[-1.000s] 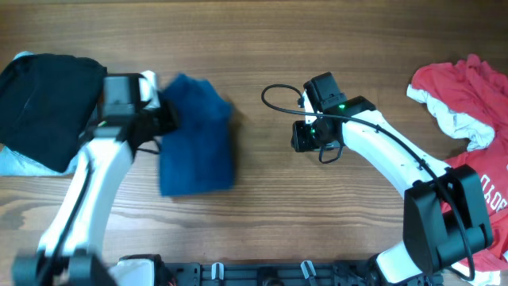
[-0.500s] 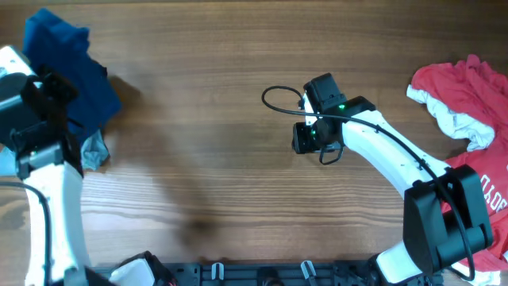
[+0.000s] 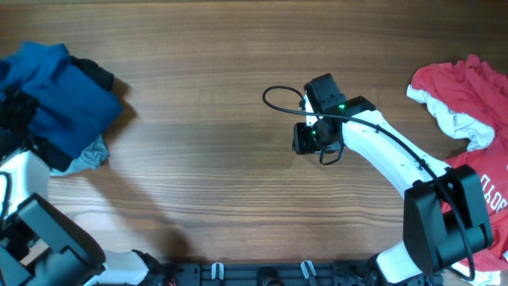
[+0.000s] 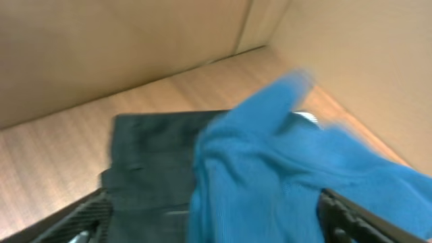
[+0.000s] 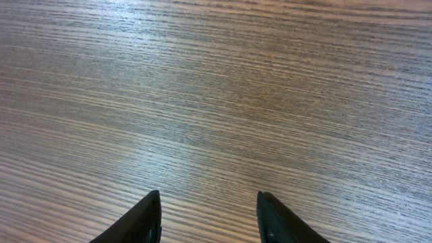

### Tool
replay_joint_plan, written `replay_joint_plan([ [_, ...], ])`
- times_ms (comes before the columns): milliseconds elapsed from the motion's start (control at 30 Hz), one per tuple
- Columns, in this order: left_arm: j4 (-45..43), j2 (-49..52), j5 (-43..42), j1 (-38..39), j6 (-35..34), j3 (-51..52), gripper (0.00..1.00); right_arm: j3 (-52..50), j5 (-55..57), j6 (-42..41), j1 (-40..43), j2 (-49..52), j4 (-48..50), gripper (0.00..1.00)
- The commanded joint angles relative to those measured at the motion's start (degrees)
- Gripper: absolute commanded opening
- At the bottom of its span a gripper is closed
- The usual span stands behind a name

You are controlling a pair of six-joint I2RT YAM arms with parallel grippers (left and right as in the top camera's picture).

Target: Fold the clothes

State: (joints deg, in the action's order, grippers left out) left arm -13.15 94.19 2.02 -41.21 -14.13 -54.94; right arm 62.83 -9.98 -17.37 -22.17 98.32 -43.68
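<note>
The dark blue T-shirt (image 3: 63,103) lies crumpled at the table's far left, on top of a black garment (image 3: 97,73) and a pale blue one (image 3: 89,155). In the left wrist view the blue T-shirt (image 4: 290,169) spreads over the black garment (image 4: 152,155). My left gripper (image 4: 212,219) is open just above them. Its fingers (image 4: 84,216) stand wide apart, with loose blue cloth between them. My right gripper (image 5: 209,209) hangs open over bare wood near the table's middle (image 3: 308,139), with nothing between its fingers. A red shirt (image 3: 468,87) is heaped at the far right.
The left arm (image 3: 24,179) runs along the table's left edge. A black cable (image 3: 278,94) loops off the right wrist. The red heap carries white lettering (image 3: 492,191) near the right arm's base. Brown walls rise behind the left pile in the left wrist view.
My left arm swung the blue T-shirt from the table's left-middle to the far-left pile, and its jaws have opened. The right arm has not moved.
</note>
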Motion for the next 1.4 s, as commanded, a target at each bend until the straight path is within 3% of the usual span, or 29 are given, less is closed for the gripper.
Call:
replay_joint_plan([
  [0, 0.5, 1.2, -7.2, -2.8, -3.3, -0.7, 1.00, 0.9, 1.0, -0.8, 0.1, -0.5, 0.0, 0.46],
  [100, 1.0, 1.0, -10.6, -2.6, -3.4, -0.7, 1.00, 0.9, 1.0, -0.8, 0.1, -0.5, 0.0, 0.47],
  [200, 0.0, -1.5, -20.5, -1.5, -6.1, -0.7, 1.00, 0.9, 1.0, -0.9, 0.1, -0.5, 0.0, 0.48],
  [300, 0.7, -5.3, -22.4, 2.5, -6.1, -1.3, 1.00, 0.9, 1.0, -0.8, 0.1, -0.5, 0.4, 0.59],
  [400, 7.6, -9.5, -22.4, 12.0, -6.0, -1.9, 1.00, 0.9, 1.0, -0.8, 0.1, -0.5, 2.3, 0.97],
  [433, 10.6, -9.7, -22.4, 15.5, -5.8, -2.0, 1.00, 0.9, 1.0, -0.9, 0.1, -0.5, 3.8, 1.00],
  [633, 30.5, -8.7, -14.6, 38.5, -5.0, -2.0, 1.00, 0.9, -0.5, -0.9, 0.1, -0.6, 17.0, 1.00],
  [767, 44.5, -8.8, -12.0, 48.7, 3.0, -2.1, 1.00, 2.6, -0.6, -0.6, 1.9, -1.8, 19.1, 1.00],
  [933, 58.0, -14.4, -11.8, 49.3, 3.2, -4.1, 1.00, 5.5, -0.3, 0.9, 6.7, -13.3, 11.6, 0.99],
  [1133, 62.9, -31.9, -7.1, 49.4, 3.1, -4.0, 1.00, 4.0, 11.0, -2.5, 7.4, -32.4, 3.5, 0.99],
  [1367, 63.1, -53.8, 0.9, 49.4, 2.5, 1.9, 1.00, -9.4, 15.1, -3.8, 7.4, -58.4, 2.8, 0.99],
])
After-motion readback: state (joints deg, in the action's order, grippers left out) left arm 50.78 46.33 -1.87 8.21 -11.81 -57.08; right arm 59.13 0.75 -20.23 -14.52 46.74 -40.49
